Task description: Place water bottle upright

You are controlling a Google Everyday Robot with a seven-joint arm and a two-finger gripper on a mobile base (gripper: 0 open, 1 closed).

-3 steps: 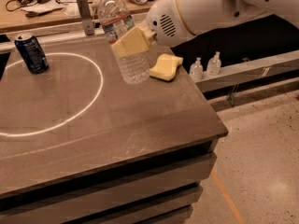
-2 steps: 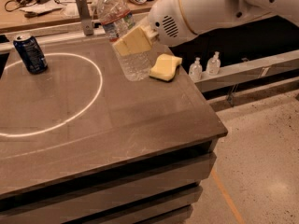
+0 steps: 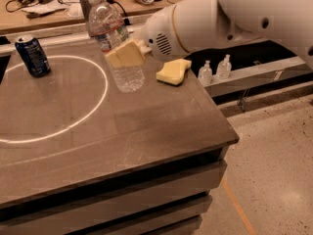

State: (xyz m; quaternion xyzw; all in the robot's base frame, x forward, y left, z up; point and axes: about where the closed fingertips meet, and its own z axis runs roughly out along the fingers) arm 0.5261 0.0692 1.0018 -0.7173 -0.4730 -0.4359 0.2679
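Note:
The water bottle (image 3: 113, 43) is clear ribbed plastic with a red and blue label. It is held nearly upright, tilted a little to the left, with its base just above the table top (image 3: 146, 126). My gripper (image 3: 126, 55) reaches in from the right on a white arm. Its yellow fingers (image 3: 125, 54) are shut on the bottle's middle. The bottle's cap end is at the top, near the far edge of the table.
A dark blue drink can (image 3: 32, 56) stands at the left, on a white circle line (image 3: 93, 106). A yellow sponge (image 3: 173, 71) lies right of the bottle. Two small pump bottles (image 3: 215, 69) stand on a lower ledge at right. A cluttered bench runs behind.
The bottle and gripper have shifted slightly to the left and down; the bottle stays held in the fingers. The can and sponge have not moved.

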